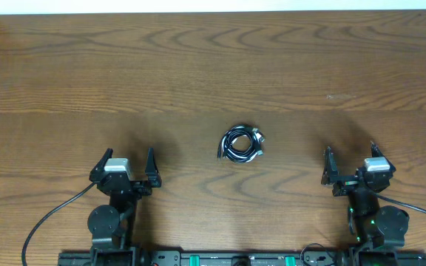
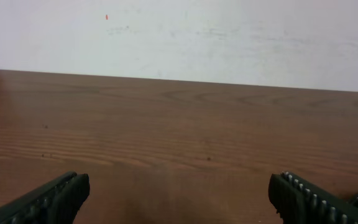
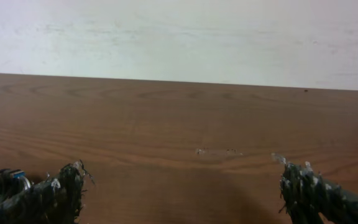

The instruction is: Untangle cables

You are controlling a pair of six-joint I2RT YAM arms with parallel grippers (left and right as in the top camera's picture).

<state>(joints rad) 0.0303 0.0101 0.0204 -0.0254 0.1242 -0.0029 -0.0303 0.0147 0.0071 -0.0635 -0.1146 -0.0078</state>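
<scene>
The left gripper (image 1: 130, 155) and the right gripper (image 1: 350, 150) have their jaws spread wide, holding nothing. Behind them, the left arm (image 1: 103, 220) and right arm (image 1: 381, 222) sit folded low.

The worktop (image 1: 198, 66) is showing brown wood with bold, wavy grain, and it is looking smooth with a soft, low sheen. At the worktop's middle the cables (image 1: 242, 144) are looking like thin plastic-sheathed cords, the black ones catching slight gloss and the white one looking paler and duller. The left claw (image 2: 179, 182) is showing matt black, ribbed inner faces. The right claw (image 3: 180, 171) is looking rough and dark, flecked with pale specks. Beyond the worktop the wall (image 2: 229, 37) is looking matt white and faintly scuffed.
</scene>
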